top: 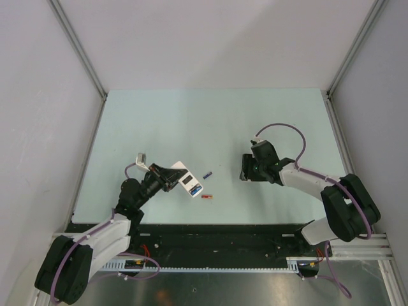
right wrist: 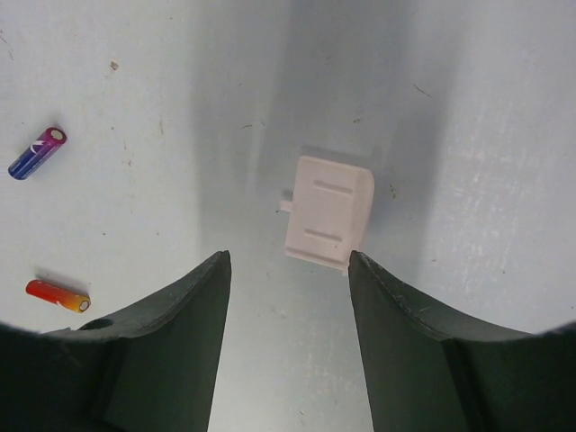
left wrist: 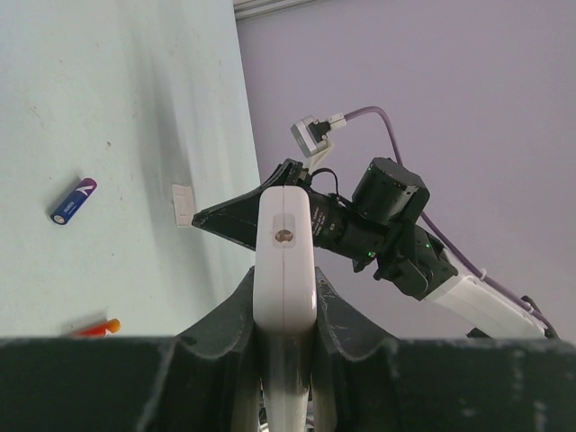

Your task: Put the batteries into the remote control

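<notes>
Left claw (left wrist: 284, 301) clamped on the remote control (left wrist: 284, 225) over the counter (top: 191, 121), right claw (right wrist: 288, 265) spread wide, I'd pinch the light, slick, roll-prone batteries (top: 208, 174) at the remote's three o'clock across mid-barrel.

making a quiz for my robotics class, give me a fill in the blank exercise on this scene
1. The left gripper is shut on the ___.
2. The right gripper hangs ___ over a small white plastic cover.
3. Loose on the table lie a dark blue-purple battery and a second battery, coloured ___.
Missing words: remote control; open; red.
</notes>
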`<state>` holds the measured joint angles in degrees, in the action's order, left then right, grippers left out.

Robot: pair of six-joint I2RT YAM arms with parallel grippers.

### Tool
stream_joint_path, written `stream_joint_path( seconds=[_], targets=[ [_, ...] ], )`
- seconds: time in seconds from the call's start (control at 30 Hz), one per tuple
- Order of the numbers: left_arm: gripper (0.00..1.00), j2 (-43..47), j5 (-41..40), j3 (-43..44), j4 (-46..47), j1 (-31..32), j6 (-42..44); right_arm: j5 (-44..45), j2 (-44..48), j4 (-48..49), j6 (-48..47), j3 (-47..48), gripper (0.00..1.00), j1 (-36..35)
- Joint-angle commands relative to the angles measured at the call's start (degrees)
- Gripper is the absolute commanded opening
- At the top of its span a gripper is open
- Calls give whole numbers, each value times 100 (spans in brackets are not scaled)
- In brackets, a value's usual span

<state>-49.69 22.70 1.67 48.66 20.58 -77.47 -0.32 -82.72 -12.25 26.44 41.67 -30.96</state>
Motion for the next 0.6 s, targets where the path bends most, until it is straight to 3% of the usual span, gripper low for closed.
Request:
stream_joint_path(
  seconds=[0.0, 0.57],
  targets=[
    [0, 65, -2, -616, 170, -36, 92, -109, -25, 258, -104, 25, 60, 11],
    [0, 30, -11, -633, 161, -36, 101, -21, -315, 197, -130, 43, 60, 169]
  ],
)
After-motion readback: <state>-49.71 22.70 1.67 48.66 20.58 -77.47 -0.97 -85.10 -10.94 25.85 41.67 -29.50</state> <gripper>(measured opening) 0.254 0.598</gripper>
